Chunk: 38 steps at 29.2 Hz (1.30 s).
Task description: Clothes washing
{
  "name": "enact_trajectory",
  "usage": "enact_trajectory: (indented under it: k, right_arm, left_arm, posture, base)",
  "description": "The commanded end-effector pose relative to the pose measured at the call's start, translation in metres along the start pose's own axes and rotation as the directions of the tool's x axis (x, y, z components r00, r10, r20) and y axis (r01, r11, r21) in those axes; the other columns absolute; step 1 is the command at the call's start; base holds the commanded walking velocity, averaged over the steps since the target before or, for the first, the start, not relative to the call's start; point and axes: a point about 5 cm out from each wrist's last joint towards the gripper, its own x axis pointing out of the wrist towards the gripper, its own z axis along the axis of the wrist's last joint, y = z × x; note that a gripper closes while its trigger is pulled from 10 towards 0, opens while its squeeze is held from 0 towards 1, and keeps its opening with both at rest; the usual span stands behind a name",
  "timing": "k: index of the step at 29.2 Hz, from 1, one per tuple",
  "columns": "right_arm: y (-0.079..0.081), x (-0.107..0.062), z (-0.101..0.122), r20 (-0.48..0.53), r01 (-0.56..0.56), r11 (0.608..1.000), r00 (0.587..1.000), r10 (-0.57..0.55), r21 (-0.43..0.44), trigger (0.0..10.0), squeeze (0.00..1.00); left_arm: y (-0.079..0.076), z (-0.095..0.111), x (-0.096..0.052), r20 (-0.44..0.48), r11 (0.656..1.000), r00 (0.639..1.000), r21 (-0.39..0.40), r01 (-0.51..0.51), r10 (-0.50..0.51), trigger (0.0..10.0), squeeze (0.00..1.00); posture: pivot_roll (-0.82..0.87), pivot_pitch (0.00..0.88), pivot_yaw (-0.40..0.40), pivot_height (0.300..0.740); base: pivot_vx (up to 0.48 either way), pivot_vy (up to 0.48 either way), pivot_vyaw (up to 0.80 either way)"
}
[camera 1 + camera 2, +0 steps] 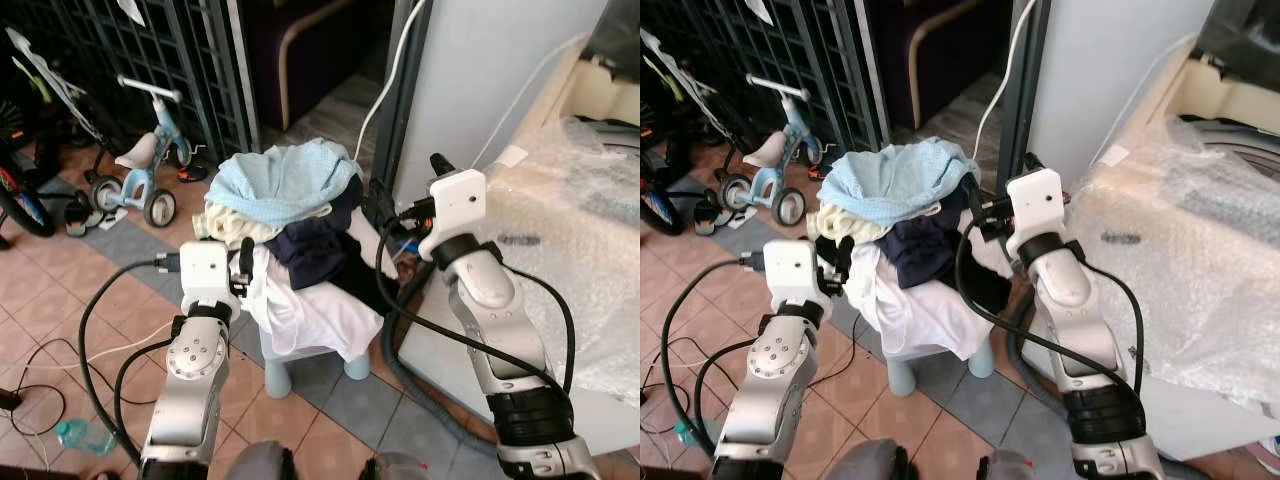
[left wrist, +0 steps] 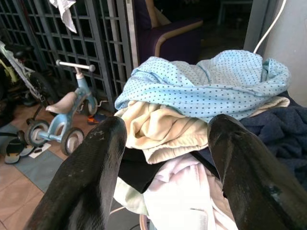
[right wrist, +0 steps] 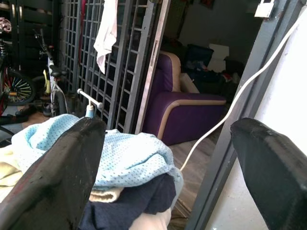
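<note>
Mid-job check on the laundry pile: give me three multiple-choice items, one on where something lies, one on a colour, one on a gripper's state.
1. Where does the clothes pile rest?
A. on a small stool
B. inside the washing machine
C. on the floor tiles

2. What colour is the topmost garment?
A. red
B. light blue with dots
C. black

3. How do the left gripper fingers stand?
A. shut on the white cloth
B. shut on nothing
C. open, spread before the pile

Answers:
1 A: pale stool legs show beneath the hanging white garment.
2 B: the dotted blue cloth caps the pile, above a cream garment and a navy garment.
3 C: the left wrist view shows both black fingers apart, with the clothes visible between them.
</note>
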Motion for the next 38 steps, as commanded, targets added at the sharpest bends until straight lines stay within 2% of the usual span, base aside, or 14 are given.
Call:
enact_trajectory:
  k: [1, 7, 10, 11, 15, 17, 18, 25, 33, 36, 38]
  right_arm:
    - [0.004, 0.002, 0.006, 0.019, -0.019, 1.0, 1.0, 0.019, 0.018, 10.0, 0.0]
    - [0.009, 0.001, 0.003, 0.008, -0.052, 0.998, 0.999, 0.052, 0.016, 10.0, 0.0]
    - [0.014, -0.006, -0.01, -0.052, -0.078, 0.997, 0.996, 0.078, 0.0, 10.0, 0.0]
    - [0.015, -0.013, -0.02, -0.091, -0.076, 0.997, 0.993, 0.077, 0.018, 10.0, 0.0]
    - [0.015, -0.026, -0.035, -0.158, -0.025, 0.999, 0.987, 0.031, 0.045, 10.0, 0.0]
    - [0.016, -0.031, -0.044, -0.185, 0.007, 0.994, 0.983, 0.013, 0.11, 10.0, 0.0]
    - [0.017, -0.032, -0.045, -0.185, 0.01, 0.994, 0.983, 0.011, 0.111, 10.0, 0.0]
    - [0.032, -0.038, -0.056, -0.217, -0.053, 0.994, 0.973, 0.074, 0.098, 10.0, 0.0]
    - [0.044, -0.064, -0.075, -0.269, -0.028, 0.994, 0.962, 0.055, 0.104, 10.0, 0.0]
    - [0.045, -0.064, -0.075, -0.263, -0.026, 0.996, 0.964, 0.048, 0.087, 10.0, 0.0]
    - [0.045, -0.058, -0.071, -0.243, -0.038, 0.998, 0.969, 0.05, 0.052, 10.0, 0.0]
  left_arm:
    - [0.004, 0.004, -0.001, 0.02, 1.0, 1.0, -0.013, 0.01, -0.01, 10.0, 0.0]
    - [0.003, 0.004, -0.001, 0.027, 1.0, 0.999, -0.022, 0.023, -0.022, 10.0, 0.0]
    - [0.004, 0.001, -0.003, 0.014, 0.999, 1.0, -0.035, 0.023, -0.022, 10.0, 0.0]
    - [0.005, -0.001, -0.004, 0.011, 0.999, 1.0, -0.034, 0.02, -0.019, 10.0, 0.0]
    - [0.007, -0.002, -0.005, 0.008, 1.0, 1.0, -0.029, 0.011, -0.011, 10.0, 0.0]
    - [0.008, -0.003, -0.005, 0.006, 1.0, 1.0, -0.027, 0.008, -0.008, 10.0, 0.0]
    - [0.008, -0.003, -0.005, 0.005, 1.0, 1.0, -0.026, 0.008, -0.007, 10.0, 0.0]
    - [0.01, -0.006, -0.004, -0.001, 1.0, 1.0, -0.017, -0.009, 0.009, 10.0, 0.0]
    - [0.015, -0.013, -0.009, -0.033, 0.999, 0.999, -0.035, -0.035, 0.034, 10.0, 0.0]
    - [0.017, -0.018, -0.008, -0.058, 0.998, 0.997, -0.037, -0.049, 0.047, 10.0, 0.0]
    - [0.018, -0.018, -0.006, -0.058, 0.998, 0.997, -0.023, -0.058, 0.056, 10.0, 0.0]
  posture:
    - [-0.02, 0.063, 0.008, 0.74]
    - [-0.02, 0.059, 0.006, 0.74]
    - [-0.01, 0.057, 0.004, 0.74]
    - [-0.01, 0.057, 0.003, 0.74]
    - [-0.01, 0.056, 0.003, 0.74]
    - [-0.01, 0.055, 0.004, 0.74]
    - [-0.01, 0.054, 0.006, 0.74]
    - [0.0, 0.056, 0.014, 0.74]
    - [0.01, 0.055, 0.017, 0.74]
    - [0.0, 0.046, 0.023, 0.74]
    - [0.01, 0.045, 0.024, 0.74]
  base:
    - [0.0, 0.0, 0.0]
    - [0.0, 0.0, 0.0]
    - [0.27, 0.0, 0.0]
    - [0.289, 0.0, 0.0]
    - [0.291, 0.0, 0.0]
    - [0.349, 0.0, 0.0]
    - [0.405, 0.0, 0.0]
    - [0.412, 0.0, 0.0]
    - [0.394, 0.0, 0.0]
    - [0.0, 0.0, 0.0]
    - [0.0, 0.0, 0.61]
